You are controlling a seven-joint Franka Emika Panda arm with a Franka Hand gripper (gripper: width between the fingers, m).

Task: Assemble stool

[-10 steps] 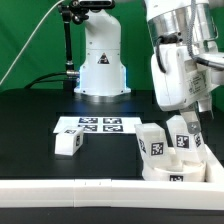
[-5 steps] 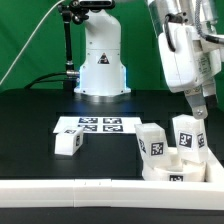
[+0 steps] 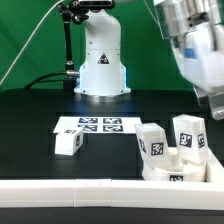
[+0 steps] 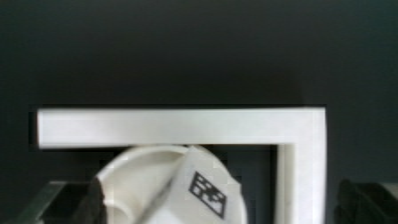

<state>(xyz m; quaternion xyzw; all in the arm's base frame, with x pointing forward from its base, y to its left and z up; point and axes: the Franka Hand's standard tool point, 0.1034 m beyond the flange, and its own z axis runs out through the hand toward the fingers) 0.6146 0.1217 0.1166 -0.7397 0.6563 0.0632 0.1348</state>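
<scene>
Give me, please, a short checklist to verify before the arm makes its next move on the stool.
1. Pincer open and empty: ok, the fingers stand wide apart in the wrist view.
2. Pincer clear above the stool parts: ok.
3. Two standing legs, one on the exterior view's left and one on its right, upright on the seat disc: ok.
4. Standing legs fully seated in the seat disc: cannot tell.
5. Loose leg lying free beside the marker board: ok.
</scene>
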